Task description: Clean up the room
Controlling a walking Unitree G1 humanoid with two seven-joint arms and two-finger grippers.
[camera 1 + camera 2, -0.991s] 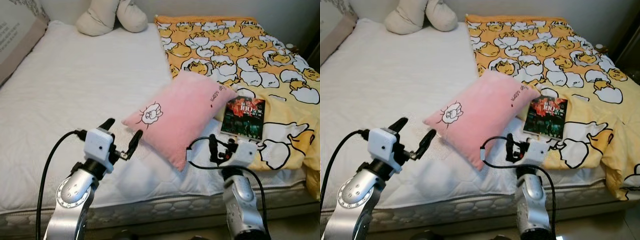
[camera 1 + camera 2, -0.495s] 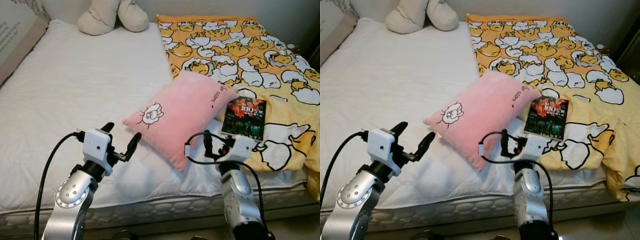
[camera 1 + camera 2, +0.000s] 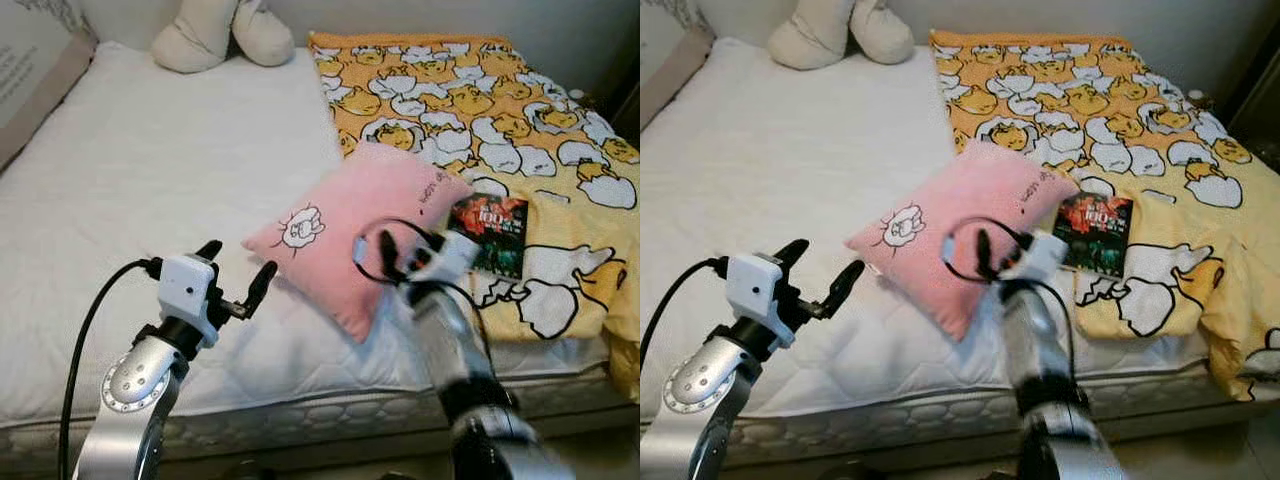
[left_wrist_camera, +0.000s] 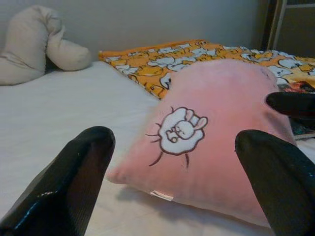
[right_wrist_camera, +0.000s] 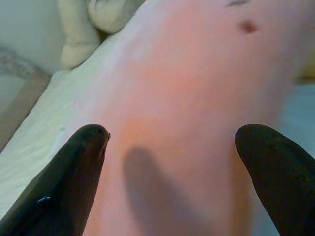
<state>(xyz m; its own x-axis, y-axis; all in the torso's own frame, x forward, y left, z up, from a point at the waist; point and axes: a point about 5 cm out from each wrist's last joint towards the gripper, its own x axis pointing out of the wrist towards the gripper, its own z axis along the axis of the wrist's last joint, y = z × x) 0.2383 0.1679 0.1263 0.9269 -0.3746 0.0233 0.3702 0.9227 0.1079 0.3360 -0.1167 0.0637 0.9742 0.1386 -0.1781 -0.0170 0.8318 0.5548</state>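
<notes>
1. I see a pink pillow (image 3: 365,228) lying at a slant on the white mattress (image 3: 150,190), near the foot edge, with one upper corner resting on the yellow duck-print blanket (image 3: 500,110).
2. The pillow's face carries a small white cartoon figure (image 3: 302,226) toward its lower left end and a short line of dark lettering near the upper right corner.
3. My right gripper (image 3: 400,258) is over the pillow's lower right part; in the right wrist view its two black fingers (image 5: 74,182) are spread wide with pink fabric between them, close up and casting a shadow on it. I cannot tell whether they touch the fabric.
4. My left gripper (image 3: 235,280) hovers above the mattress just off the pillow's left corner, fingers wide apart and aimed at the cartoon end; the left wrist view frames the pillow between the fingertips, with nothing held.
5. A dark-covered book (image 3: 488,232) lies on the blanket just right of the pillow, beside the right gripper's wrist.
6. A cream plush toy (image 3: 215,32) sits at the head of the bed, well apart from both grippers.
7. A beige cushion (image 3: 30,80) with lettering leans at the far left edge.
</notes>
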